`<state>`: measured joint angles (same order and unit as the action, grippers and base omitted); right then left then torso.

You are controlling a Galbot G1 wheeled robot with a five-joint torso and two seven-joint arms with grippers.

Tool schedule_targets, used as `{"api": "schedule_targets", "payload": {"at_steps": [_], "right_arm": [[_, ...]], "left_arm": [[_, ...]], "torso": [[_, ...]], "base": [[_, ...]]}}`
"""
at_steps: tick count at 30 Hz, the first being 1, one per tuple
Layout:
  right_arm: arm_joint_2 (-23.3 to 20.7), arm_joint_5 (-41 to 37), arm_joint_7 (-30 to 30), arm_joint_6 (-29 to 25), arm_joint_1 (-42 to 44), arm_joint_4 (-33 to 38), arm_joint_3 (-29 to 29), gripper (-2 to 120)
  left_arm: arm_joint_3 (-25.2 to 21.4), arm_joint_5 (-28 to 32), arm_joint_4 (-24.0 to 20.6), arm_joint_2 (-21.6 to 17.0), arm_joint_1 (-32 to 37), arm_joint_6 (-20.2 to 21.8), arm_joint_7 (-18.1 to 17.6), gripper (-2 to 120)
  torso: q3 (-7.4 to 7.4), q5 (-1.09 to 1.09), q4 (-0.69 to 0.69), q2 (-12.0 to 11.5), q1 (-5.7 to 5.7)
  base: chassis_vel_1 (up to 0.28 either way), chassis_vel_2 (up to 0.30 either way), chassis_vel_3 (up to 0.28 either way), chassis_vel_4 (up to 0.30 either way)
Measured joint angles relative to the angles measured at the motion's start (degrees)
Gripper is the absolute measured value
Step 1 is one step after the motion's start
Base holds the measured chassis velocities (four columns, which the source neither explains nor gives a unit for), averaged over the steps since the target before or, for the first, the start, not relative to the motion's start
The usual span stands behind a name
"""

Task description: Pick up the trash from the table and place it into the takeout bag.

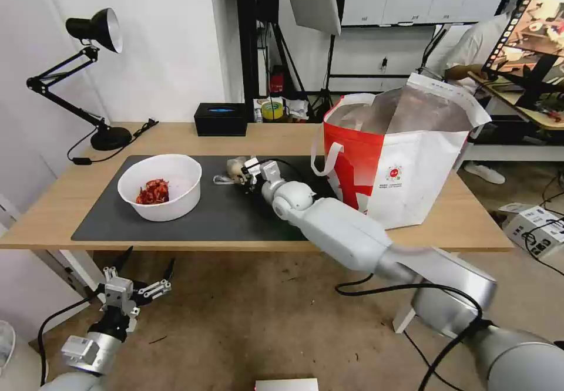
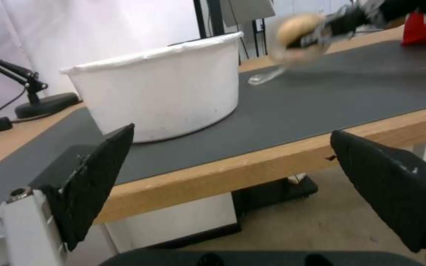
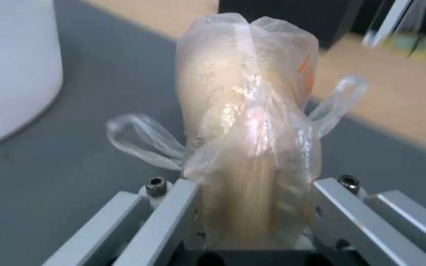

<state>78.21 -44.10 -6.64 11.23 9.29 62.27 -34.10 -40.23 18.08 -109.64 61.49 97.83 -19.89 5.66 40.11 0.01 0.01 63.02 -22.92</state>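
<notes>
Head view shows the table point(image 1: 176, 135), a long light-wood top, with a dark grey mat point(image 1: 235, 215) lying along its near part. On the right side of the table stands the takeout bag point(image 1: 405, 168), white and red, with its silver-lined mouth open upward. On the left part of the mat sits the white bowl point(image 1: 160, 185) with red scraps inside. A black desk lamp point(image 1: 94, 74) stands at the far left corner, and a small black box point(image 1: 221, 119) is at the far edge.

My right arm reaches over the mat between the bowl and the takeout bag. My right gripper point(image 1: 242, 171) is clamped on the small clear bag point(image 3: 247, 122) with the beige lump inside; its loose handles stick out on both sides.

My left gripper point(image 1: 145, 266) is held level in front of the near left edge of the table, with its black fingers point(image 2: 100, 177) spread wide apart and nothing between them.
</notes>
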Motion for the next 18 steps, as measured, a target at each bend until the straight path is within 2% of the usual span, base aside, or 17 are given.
{"api": "schedule_targets", "payload": {"at_steps": [2,5,6,10,11,13,15,16,18], "right_arm": [[-1.45,2.02,-0.49,-1.42,0.75,2.39,0.62,8],[-6.33,7.18,-2.27,-5.79,3.53,10.81,2.44,8],[-6.33,7.18,-2.27,-5.79,3.53,10.81,2.44,8],[-11.85,12.66,-5.16,-12.22,8.33,21.87,7.70,7],[-11.85,12.66,-5.16,-12.22,8.33,21.87,7.70,7],[-14.20,14.31,-7.72,-14.51,10.99,26.45,12.44,7],[-14.63,14.64,-8.36,-14.96,11.68,27.58,13.70,7],[-15.42,15.41,-9.75,-15.74,12.77,29.64,16.16,7],[-15.77,15.73,-10.48,-15.95,13.26,30.61,17.23,7]], "left_arm": [[0.12,-0.02,-0.04,-0.02,-0.06,0.00,0.00,100],[0.45,-0.05,-0.13,-0.04,-0.30,0.00,-0.04,100],[0.45,-0.05,-0.13,-0.04,-0.30,0.00,-0.04,100],[0.96,-0.13,-0.21,-0.08,-0.55,0.05,-0.08,100],[0.96,-0.13,-0.21,-0.08,-0.55,0.05,-0.08,100],[1.21,-0.18,-0.20,-0.05,-0.68,0.14,-0.09,100],[1.27,-0.18,-0.20,-0.01,-0.75,0.20,-0.11,100],[1.43,-0.22,-0.20,0.05,-0.81,0.26,-0.13,100],[1.53,-0.28,-0.20,0.09,-0.81,0.29,-0.15,100]], "torso": [[0.00,0.00,0.00,0.00,0.00],[0.00,0.00,-0.03,0.00,0.00],[0.00,0.00,-0.03,0.00,0.00],[0.00,0.02,-0.01,0.00,0.00],[0.00,0.02,-0.01,0.00,0.00],[0.00,0.01,-0.02,0.00,0.00],[0.00,0.02,-0.02,0.00,0.01],[0.00,0.01,-0.02,0.00,0.00],[0.00,0.01,-0.02,0.00,0.00]], "base": [[0.000,0.000,0.000,0.000],[0.000,0.000,0.000,0.000],[0.000,0.000,0.000,0.000],[0.000,0.000,0.000,0.000],[0.000,0.000,0.000,0.000],[0.000,0.000,0.000,0.000],[0.000,0.000,0.000,0.000],[0.000,0.000,0.000,0.000],[0.000,0.000,0.000,0.000]]}}
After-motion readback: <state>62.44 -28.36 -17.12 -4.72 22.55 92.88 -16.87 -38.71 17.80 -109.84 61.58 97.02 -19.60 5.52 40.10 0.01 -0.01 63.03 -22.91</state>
